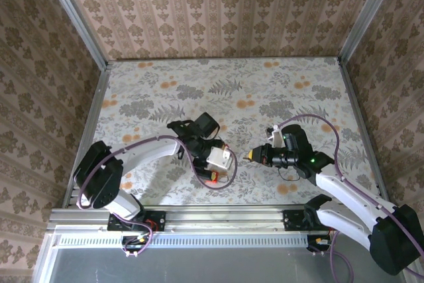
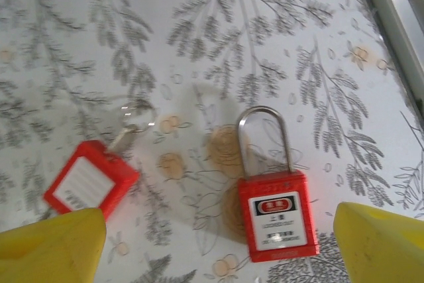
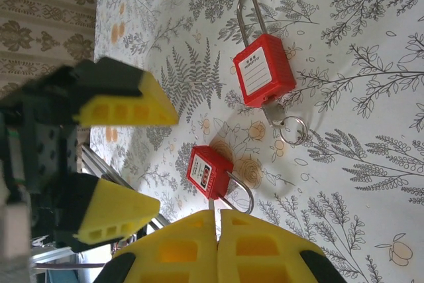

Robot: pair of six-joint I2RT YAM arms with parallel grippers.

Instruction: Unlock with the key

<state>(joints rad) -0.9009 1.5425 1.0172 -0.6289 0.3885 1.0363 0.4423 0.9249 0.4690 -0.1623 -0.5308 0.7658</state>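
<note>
Left tool [image 2: 217, 246] is released, fingers spread wide above the desk [image 2: 79, 44], nothing gripped. Two red padlocks are laid flat below it, apart from each other. Key [image 2: 124, 138] is seated in the base of the first padlock [image 2: 89, 180], ring [image 2: 137, 114] attached. Right tool [image 3: 216, 217] is clenched, tips well above both padlocks; anything pinched cannot be told.

Your left arm [image 1: 142, 150] and right arm [image 1: 344, 197] wear white shells over black joints. A purple cable [image 1: 199, 173] loops back from each end effector along its arm. Just behind the right gripper [image 1: 250, 156], a green light [image 1: 311, 161] glows on the black wrist. The left gripper [image 3: 165, 160] has yellow wedge fingers [image 3: 126, 104] on black mounts, with rectangular recesses moulded in.
</note>
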